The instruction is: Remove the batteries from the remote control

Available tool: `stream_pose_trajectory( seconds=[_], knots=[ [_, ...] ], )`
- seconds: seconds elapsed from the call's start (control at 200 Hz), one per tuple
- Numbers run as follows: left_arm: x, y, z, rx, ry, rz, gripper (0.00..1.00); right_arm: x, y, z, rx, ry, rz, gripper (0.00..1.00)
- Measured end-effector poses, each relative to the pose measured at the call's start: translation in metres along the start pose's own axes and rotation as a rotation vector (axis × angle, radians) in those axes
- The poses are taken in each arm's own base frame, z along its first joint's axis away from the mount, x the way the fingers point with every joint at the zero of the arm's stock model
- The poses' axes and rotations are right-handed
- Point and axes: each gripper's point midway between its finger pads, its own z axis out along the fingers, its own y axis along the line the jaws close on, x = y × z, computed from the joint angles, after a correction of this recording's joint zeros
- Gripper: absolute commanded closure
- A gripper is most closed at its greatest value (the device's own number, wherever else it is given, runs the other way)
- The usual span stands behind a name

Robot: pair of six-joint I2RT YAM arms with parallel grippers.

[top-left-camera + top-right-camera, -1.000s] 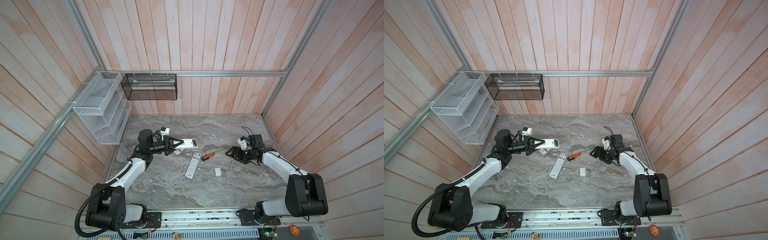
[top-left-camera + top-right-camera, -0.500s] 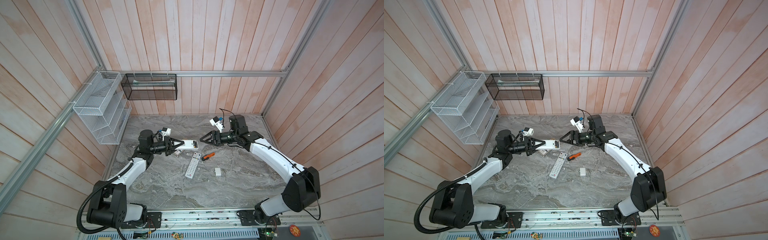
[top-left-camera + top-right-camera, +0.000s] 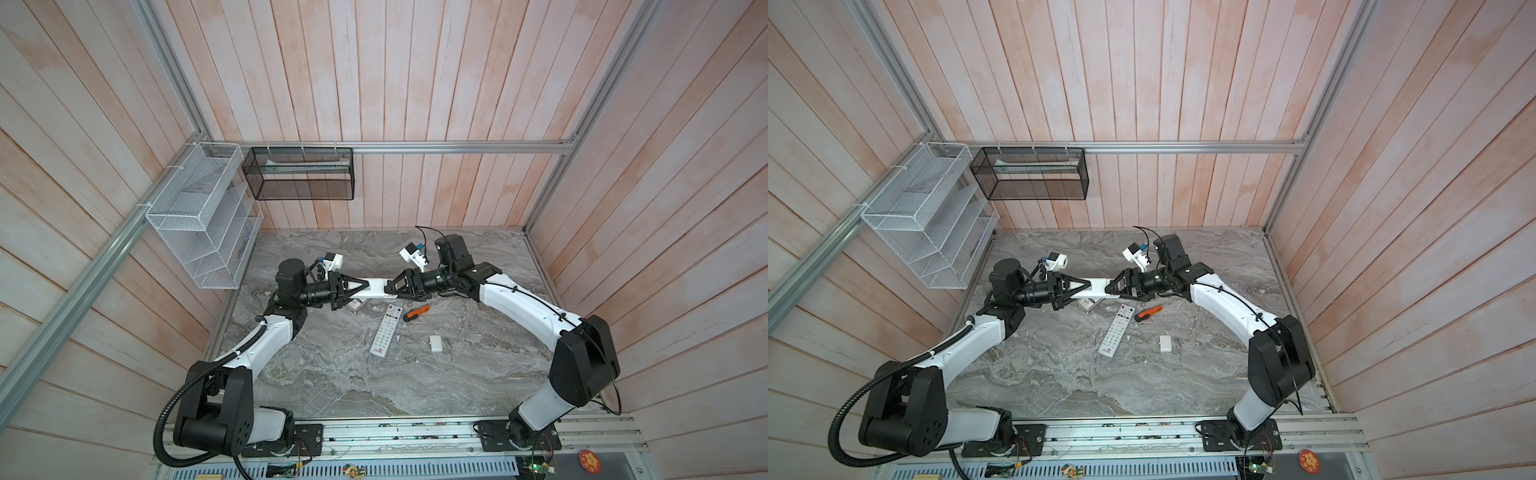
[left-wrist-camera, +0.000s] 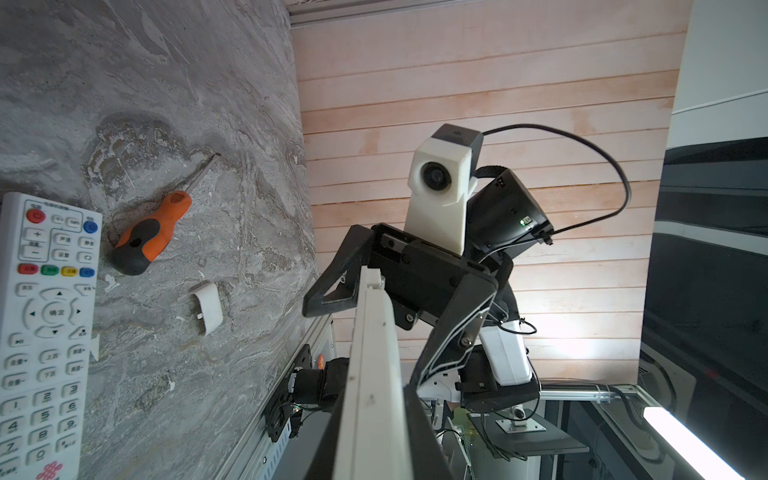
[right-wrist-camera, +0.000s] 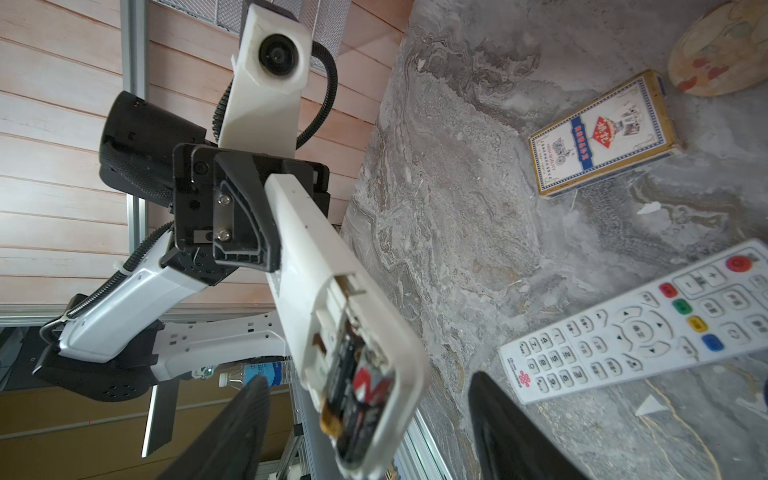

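The remote control (image 3: 376,289), held in the left gripper (image 3: 365,286), reaches between the spread jaws of the right gripper (image 3: 388,289) with the batteries (image 5: 361,386) in its compartment at that end, while on the table (image 3: 374,386) a card box (image 3: 357,306) lies below the left gripper and a second remote (image 3: 386,330) and screwdriver (image 3: 415,312) below the right gripper.

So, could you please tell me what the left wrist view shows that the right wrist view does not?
Only the left wrist view plainly shows the orange-handled screwdriver and the small white cover lying on the table. Only the right wrist view shows the batteries in the open compartment of the held remote, and the card box. Both show the held remote and the second remote lying buttons-up on the table.
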Motion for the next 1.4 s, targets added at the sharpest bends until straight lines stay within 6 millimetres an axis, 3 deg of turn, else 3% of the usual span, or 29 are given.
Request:
stream_pose_trajectory(
  seconds=[0.185,0.35,0.63,0.855,1.025,1.175,1.3,1.4],
  knots=[
    [0.006,0.000,0.005,0.009,0.017,-0.001,1.00,-0.004,0.015,0.003,-0.060,-0.004,-0.023,0.35],
    [0.010,-0.004,0.009,0.019,0.029,0.009,1.00,-0.004,0.015,0.005,-0.088,-0.013,-0.013,0.44],
    [0.014,0.001,0.010,0.018,0.036,0.000,1.00,0.008,0.008,0.008,-0.129,0.002,0.046,0.74],
    [0.017,-0.006,0.010,0.042,0.056,0.055,0.75,0.011,0.016,0.001,-0.168,-0.014,0.055,0.83],
    [0.015,0.001,0.010,0.019,0.040,0.012,0.58,0.012,0.018,0.000,-0.176,-0.026,0.039,0.87],
    [0.011,0.013,0.003,-0.014,0.014,-0.039,0.51,0.016,0.012,0.001,-0.166,-0.026,0.050,0.90],
    [0.000,0.021,-0.020,-0.058,-0.067,-0.058,0.49,0.022,0.002,-0.004,-0.137,-0.037,0.063,0.91],
    [-0.005,0.018,-0.037,-0.076,-0.125,-0.039,0.49,0.034,-0.017,-0.010,-0.085,-0.035,0.092,0.92]
  ],
)
